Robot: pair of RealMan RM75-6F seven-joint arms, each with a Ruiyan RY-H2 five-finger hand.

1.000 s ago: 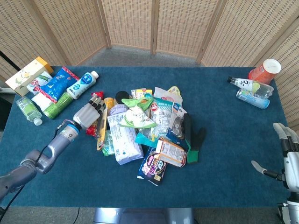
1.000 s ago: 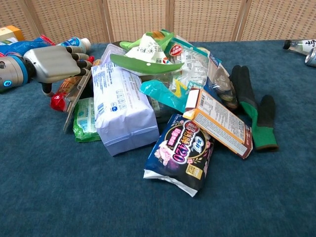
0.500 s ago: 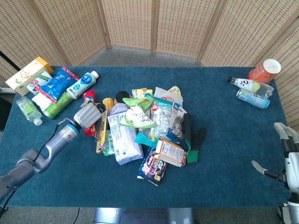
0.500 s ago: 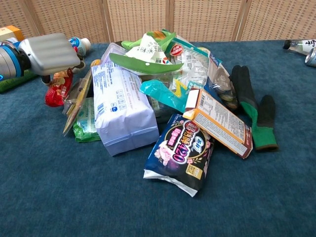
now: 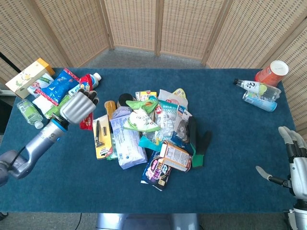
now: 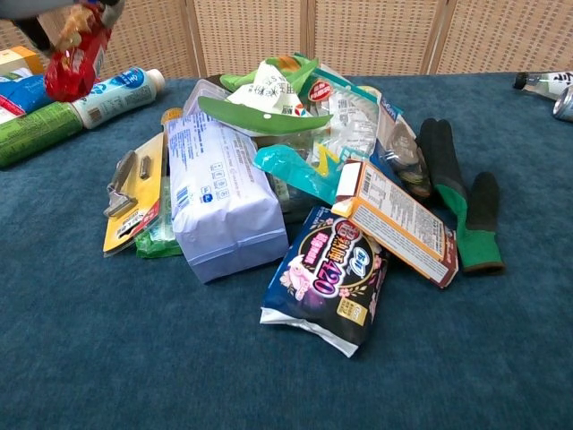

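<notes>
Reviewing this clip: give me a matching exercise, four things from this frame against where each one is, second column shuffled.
Things:
1. red snack packet
2. black and green glove
3. orange cup
4. right hand

Places:
A. far right corner of the table
B. held up by the left hand
C. near right edge, holding nothing
D. right side of the pile

Pairs: 1-B, 2-D, 3-A, 4-C
</notes>
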